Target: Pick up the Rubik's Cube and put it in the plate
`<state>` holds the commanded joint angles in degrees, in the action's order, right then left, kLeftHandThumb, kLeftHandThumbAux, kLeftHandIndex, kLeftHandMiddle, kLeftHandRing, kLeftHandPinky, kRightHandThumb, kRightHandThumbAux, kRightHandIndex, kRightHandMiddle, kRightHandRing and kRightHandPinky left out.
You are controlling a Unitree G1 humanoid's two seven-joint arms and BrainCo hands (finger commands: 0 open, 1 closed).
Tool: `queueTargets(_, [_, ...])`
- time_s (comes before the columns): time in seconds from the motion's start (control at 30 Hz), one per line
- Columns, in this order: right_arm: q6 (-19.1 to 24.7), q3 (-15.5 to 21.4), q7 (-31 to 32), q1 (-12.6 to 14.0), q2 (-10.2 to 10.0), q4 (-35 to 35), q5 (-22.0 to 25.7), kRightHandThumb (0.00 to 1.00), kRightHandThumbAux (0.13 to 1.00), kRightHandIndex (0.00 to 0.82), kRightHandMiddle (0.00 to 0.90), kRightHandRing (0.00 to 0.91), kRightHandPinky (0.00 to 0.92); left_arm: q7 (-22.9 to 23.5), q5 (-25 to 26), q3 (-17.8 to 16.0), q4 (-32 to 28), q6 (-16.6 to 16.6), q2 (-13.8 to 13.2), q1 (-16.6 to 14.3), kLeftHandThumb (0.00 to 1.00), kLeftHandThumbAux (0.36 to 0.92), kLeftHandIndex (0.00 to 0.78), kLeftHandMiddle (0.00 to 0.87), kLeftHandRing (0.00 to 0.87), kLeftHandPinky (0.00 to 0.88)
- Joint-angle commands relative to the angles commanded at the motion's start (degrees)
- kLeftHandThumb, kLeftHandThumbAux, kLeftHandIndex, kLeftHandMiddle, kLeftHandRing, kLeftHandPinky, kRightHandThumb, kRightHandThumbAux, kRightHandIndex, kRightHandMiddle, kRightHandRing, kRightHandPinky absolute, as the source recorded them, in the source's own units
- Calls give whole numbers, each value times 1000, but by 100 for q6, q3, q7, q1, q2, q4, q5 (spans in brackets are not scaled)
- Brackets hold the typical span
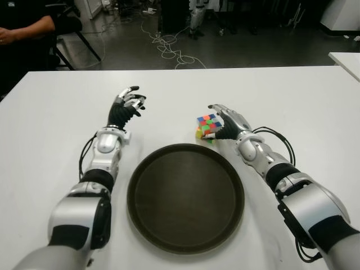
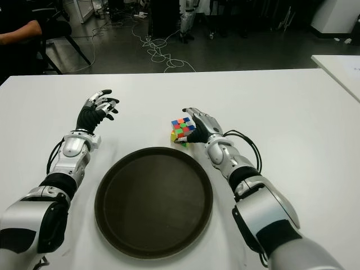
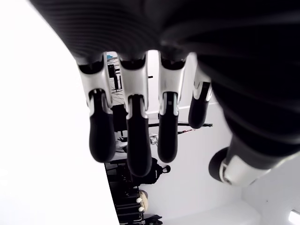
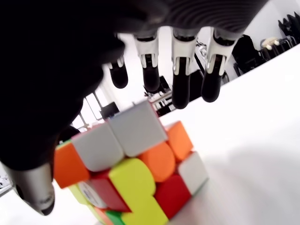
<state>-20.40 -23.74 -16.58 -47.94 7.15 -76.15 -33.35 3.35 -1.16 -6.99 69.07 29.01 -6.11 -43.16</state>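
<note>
Dark round plate (image 1: 185,236) holds nothing. Rubik's Cube (image 1: 207,127) on white table (image 1: 304,101) just beyond far rim, right hand (image 1: 229,125) fingers spread over it, not gripping. Left hand (image 1: 127,107) left of plate, loosely open, holding nothing.

On the table (image 1: 50,107), the plate (image 1: 185,197) lies nearest the robot, with the cube (image 1: 207,127) just behind its far right rim, the right hand (image 1: 229,124) at the cube's right side, and the left hand (image 1: 127,106) behind the plate's left.
</note>
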Motion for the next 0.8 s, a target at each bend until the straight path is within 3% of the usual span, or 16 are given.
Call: queueTargets(0.8, [98,-57,318,-10,23,-19,-20,0,681,118,139,160,158,-32,-19,48,-9,51,1,14,259,641,220,382,488,553])
